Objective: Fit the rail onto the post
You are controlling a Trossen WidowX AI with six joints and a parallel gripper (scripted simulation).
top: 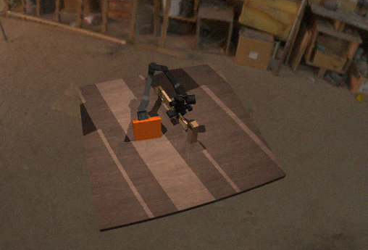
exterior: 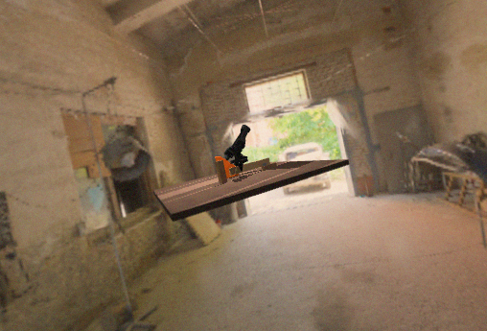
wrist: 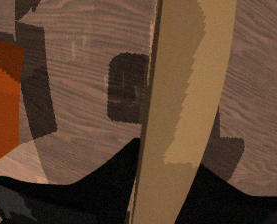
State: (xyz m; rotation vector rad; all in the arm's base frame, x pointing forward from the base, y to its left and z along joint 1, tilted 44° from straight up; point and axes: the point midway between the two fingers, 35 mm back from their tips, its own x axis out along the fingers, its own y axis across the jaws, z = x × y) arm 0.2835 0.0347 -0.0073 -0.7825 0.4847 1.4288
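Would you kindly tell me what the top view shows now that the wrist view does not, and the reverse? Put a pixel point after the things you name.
Only the top: the post (top: 193, 132), the arm's upper links (top: 148, 85) and the cardboard box (top: 254, 48) behind.

Only the wrist: a close look at the wood grain beside the rail (top: 183, 122) (wrist: 181, 100).

Both: the rail, the claw (top: 177, 114) (wrist: 153, 145) shut on it, and the orange block (top: 147, 129) (wrist: 3, 107).
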